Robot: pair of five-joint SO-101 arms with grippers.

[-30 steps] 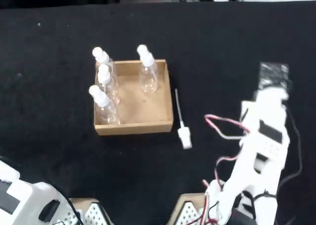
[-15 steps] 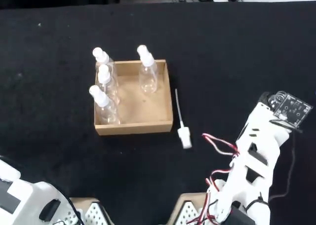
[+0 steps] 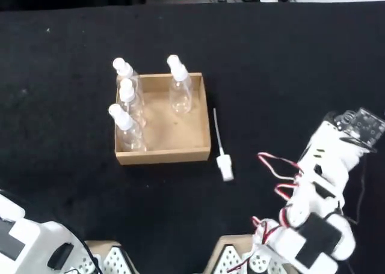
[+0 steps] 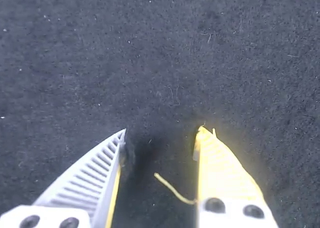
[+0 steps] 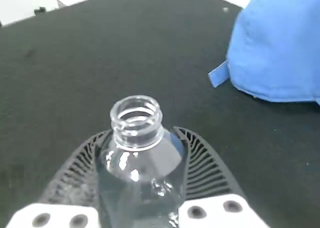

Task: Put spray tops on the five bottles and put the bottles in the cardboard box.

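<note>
Checking from the near left corner of the table (image 3: 72,33): the left arm (image 3: 30,244) sits where it sat a second ago. Its wrist view has the left gripper (image 4: 162,133) over bare black cloth, fingers apart, nothing between them.

Cardboard box (image 3: 162,155), left of the table's centre, is unmoved. Four bottles (image 3: 180,91) stand in it, each with its spray top on: three along the left wall, one at the far right corner.

Loose spray top (image 3: 225,166) also unmoved, lying on the table just off the box's near right corner, its tube pointing toward the far edge.

Right arm (image 3: 328,166) is the change. Over the last second it has moved a little further out toward the right edge, well apart from the box.

The high view gives the layout; the right wrist view gives the grasp. The right gripper (image 5: 140,133) has its fingers clamped on the fifth bottle (image 5: 137,163), held upright with its neck open. A blue fabric object (image 5: 280,43) lies beyond it.

Judgement: four of five done. The last bottle is in hand but uncapped, so its top has to be picked up next — probably by the free left gripper.
</note>
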